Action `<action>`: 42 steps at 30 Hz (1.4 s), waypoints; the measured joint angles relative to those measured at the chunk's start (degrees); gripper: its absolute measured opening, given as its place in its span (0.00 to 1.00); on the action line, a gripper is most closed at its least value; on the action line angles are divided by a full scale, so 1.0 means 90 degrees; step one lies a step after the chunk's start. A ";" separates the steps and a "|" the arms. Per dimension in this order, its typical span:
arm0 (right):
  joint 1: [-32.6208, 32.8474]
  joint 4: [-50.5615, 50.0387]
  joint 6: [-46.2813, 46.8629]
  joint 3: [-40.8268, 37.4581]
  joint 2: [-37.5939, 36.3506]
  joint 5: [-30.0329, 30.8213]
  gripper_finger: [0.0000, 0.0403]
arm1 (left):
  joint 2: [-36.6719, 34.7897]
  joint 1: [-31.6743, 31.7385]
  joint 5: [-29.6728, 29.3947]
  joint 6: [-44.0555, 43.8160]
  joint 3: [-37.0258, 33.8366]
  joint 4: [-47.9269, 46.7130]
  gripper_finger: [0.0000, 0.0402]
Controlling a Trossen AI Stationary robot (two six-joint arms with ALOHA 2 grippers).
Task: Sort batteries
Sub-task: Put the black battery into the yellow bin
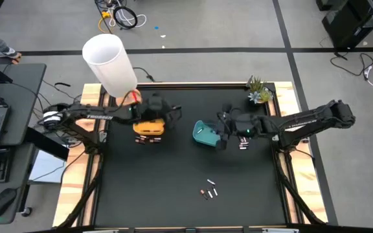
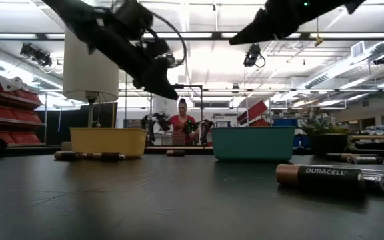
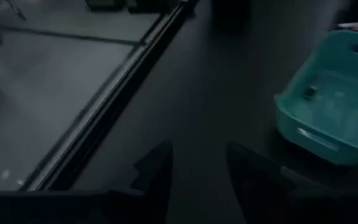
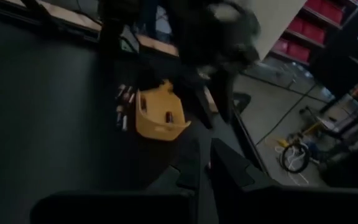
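Observation:
A yellow tray [image 1: 149,127] sits left of centre and a teal tray [image 1: 206,134] right of centre. Batteries lie in small groups on the mat: by the yellow tray's near side [image 1: 149,139], right of the teal tray [image 1: 243,145], and near the table's near edge [image 1: 208,191]. One dark, copper-ended battery [image 2: 319,175] lies close in the low view. My left gripper [image 3: 197,168] hovers open above the yellow tray's far side [image 1: 162,110]. My right gripper [image 4: 205,155] is in the air beside the teal tray's right side [image 1: 224,133], its fingers together; nothing shows between them.
A white lampshade [image 1: 111,61] stands at the far left corner and a small plant [image 1: 258,90] at the far right. Wooden rails [image 1: 76,188] border the dark mat. A small dark item lies inside the teal tray [image 3: 309,92]. A person [image 2: 182,123] stands beyond the table.

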 joint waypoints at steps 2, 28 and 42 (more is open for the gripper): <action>-0.0183 -0.0032 -0.0109 0.0069 -0.0004 -0.0298 0.06 | 0.0337 0.0440 0.0445 0.0026 0.0427 -0.0348 0.40; -0.0645 -0.0367 -0.0370 0.0084 0.0004 -0.1420 0.06 | 0.3616 0.1401 0.0632 0.0414 0.3764 -0.3982 0.40; -0.0272 -0.0242 -0.0292 0.0084 0.0004 -0.1420 0.06 | 0.3847 0.1445 0.0780 0.0396 0.3644 -0.4089 0.39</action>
